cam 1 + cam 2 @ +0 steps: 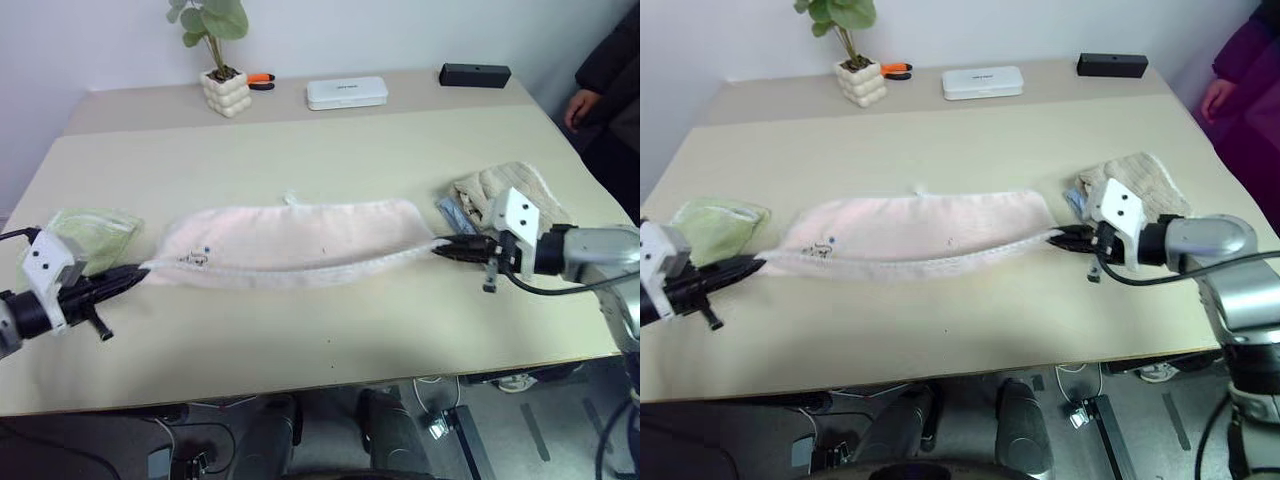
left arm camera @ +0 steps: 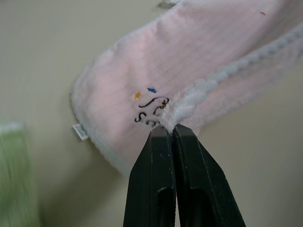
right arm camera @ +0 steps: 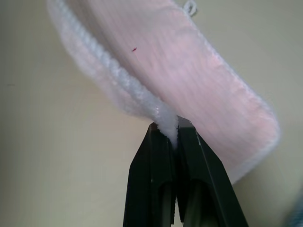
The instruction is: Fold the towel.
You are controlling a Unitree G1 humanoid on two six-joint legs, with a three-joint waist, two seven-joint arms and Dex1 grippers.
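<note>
Terry towel: the pale pink fluffy terry towel with white edging (image 1: 290,240) lay stretched across the middle of the beige table (image 1: 330,340), being doubled along its length, so that the near white-edged hem hung between the two end effectors.
Left end effector: the left end effector (image 1: 140,270) was clenched on the towel's white hem at the left corner; the left wrist view showed both black fingers (image 2: 156,189) pressed together with the edging pinched at their tips, just beside the small dark embroidered motif (image 2: 150,109).
Right end effector: the right end effector (image 1: 445,247) was clenched on the opposite corner of the same hem, the white edging caught between its closed fingers (image 3: 194,184).
Reason for hold: a grip on each end corner kept the hem taut and straight, which judged by the layout let the folded layer be laid evenly over the lower one.
Fold state: one lengthwise fold appeared to be under way; a further fold probably remained.
Adjacent cloths: a light green towel (image 1: 92,232) lay just beside the left end and a beige-tan towel (image 1: 500,190) just beside the right end, both clear of the pink cloth.
Risk: a pinch on edging alone could slip under tension.
</note>
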